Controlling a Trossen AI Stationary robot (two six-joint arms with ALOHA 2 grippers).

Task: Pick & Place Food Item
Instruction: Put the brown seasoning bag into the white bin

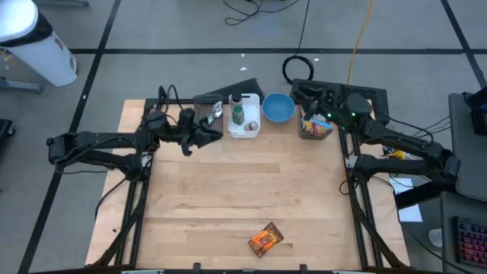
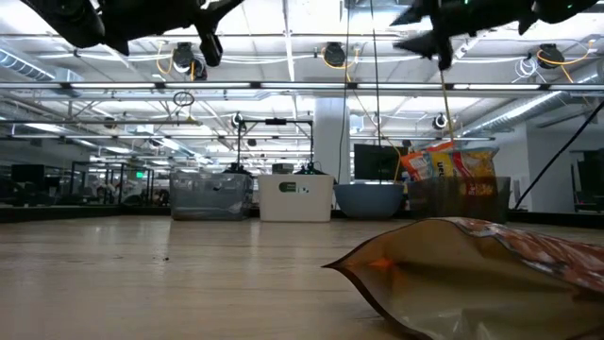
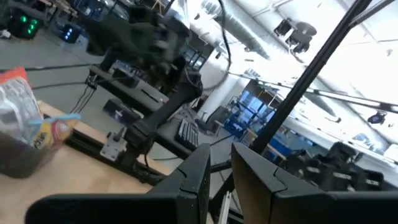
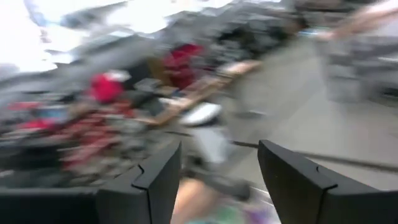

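1. Presently, a wooden table (image 1: 228, 198) is filling the middle of the high view, with both arms reaching in along its upper edge.
2. An orange-and-dark snack packet (image 1: 265, 240) is lying flat near the bottom centre of the high view, alone on the bare wood and well apart from both grippers; in the low view the same packet (image 2: 491, 269) is looming at lower right.
3. The left gripper (image 1: 211, 134) is hanging above the table at upper left of centre, just beside the white bin. In the left wrist view its fingers (image 3: 196, 180) are standing close together with only a narrow slit between them and nothing showing in it.
4. The right gripper (image 1: 304, 97) is hanging over the clear container at upper right of centre. In the right wrist view its fingers (image 4: 158, 180) are standing wide apart with nothing between them.
5. A white bin (image 1: 243, 120) is sitting at top centre, holding a dark green bottle (image 1: 237, 113).
6. A blue bowl (image 1: 278, 107) is sitting just right of the white bin.
7. A clear container (image 1: 314, 128) packed with colourful snack bags is standing right of the bowl.
8. Some metal spoons are lying just left of the white bin.
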